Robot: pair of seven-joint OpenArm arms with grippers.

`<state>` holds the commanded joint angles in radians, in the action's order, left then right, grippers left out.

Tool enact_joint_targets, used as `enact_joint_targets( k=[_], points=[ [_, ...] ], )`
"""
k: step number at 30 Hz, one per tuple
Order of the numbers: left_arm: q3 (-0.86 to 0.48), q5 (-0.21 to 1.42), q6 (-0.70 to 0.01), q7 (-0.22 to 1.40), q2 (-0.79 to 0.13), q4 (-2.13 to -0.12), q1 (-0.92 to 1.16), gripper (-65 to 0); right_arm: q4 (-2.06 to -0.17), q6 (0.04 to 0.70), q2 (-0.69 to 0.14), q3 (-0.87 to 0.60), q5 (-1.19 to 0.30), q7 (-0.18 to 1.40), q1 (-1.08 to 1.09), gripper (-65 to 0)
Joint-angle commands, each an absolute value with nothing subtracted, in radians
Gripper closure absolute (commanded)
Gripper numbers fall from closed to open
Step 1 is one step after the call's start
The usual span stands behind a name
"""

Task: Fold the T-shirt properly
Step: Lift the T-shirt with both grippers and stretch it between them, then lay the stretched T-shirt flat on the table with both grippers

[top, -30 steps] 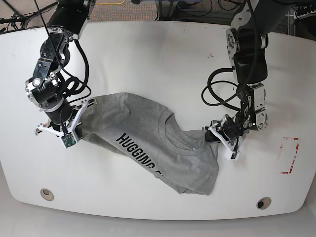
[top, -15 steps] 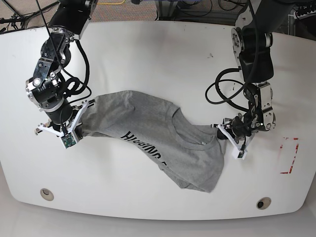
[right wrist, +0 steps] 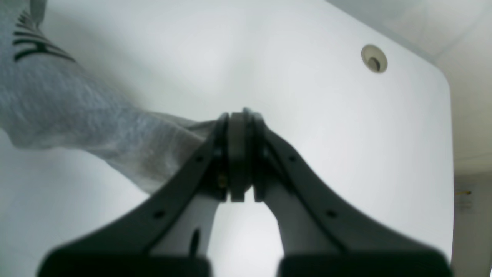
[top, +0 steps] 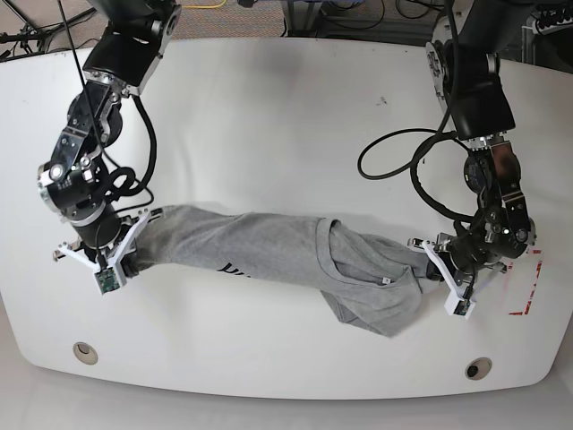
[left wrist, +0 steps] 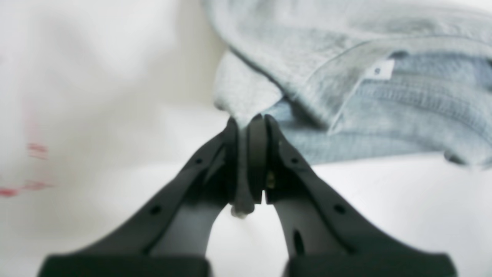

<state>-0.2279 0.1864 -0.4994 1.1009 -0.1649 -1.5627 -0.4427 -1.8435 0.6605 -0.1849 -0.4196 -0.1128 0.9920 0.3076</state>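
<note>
The heather-grey T-shirt (top: 269, 251) is stretched in a long band across the white table (top: 269, 116), its black lettering mostly folded under. My left gripper (left wrist: 248, 127) is shut on a fold of the T-shirt (left wrist: 346, 77) beside the collar and the small white neck tag (left wrist: 380, 70); in the base view the left gripper (top: 436, 266) sits at the band's right end. My right gripper (right wrist: 238, 117) is shut on the T-shirt's (right wrist: 77, 115) other end, and the right gripper (top: 134, 242) stands at the left in the base view.
Red tape marks (top: 526, 285) lie on the table to the right of the left arm. Round grommet holes sit near the front edge, one at left (top: 85, 352) and one at right (top: 477, 368). Black cables (top: 403, 157) loop off the left arm.
Both grippers have moved apart and toward the front edge, pulling the shirt from a loose spread into a taut narrow band. The lettering has mostly rolled out of sight.
</note>
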Motion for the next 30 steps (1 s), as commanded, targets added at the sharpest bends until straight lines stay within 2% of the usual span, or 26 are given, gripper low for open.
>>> enact_joint_targets(
  k=[8, 13, 30],
  points=[
    [-0.228, 0.186, -0.499, 1.205, -0.208, -1.739, -0.522, 0.0, -1.692, 0.661, -0.229, -0.427, -0.119, 1.035, 0.469, 0.0],
    [-0.228, 0.186, -0.499, 1.213, -0.239, -1.794, -0.604, 0.0, -1.621, 0.667, -0.234, -0.420, -0.120, 1.046, 0.585, 0.0],
    [-0.222, 0.185, -0.499, 1.216, -0.249, -1.767, -0.961, 0.0, -1.371, 0.667, -0.280, -0.321, -0.120, 1.047, 1.004, 0.0]
  ],
)
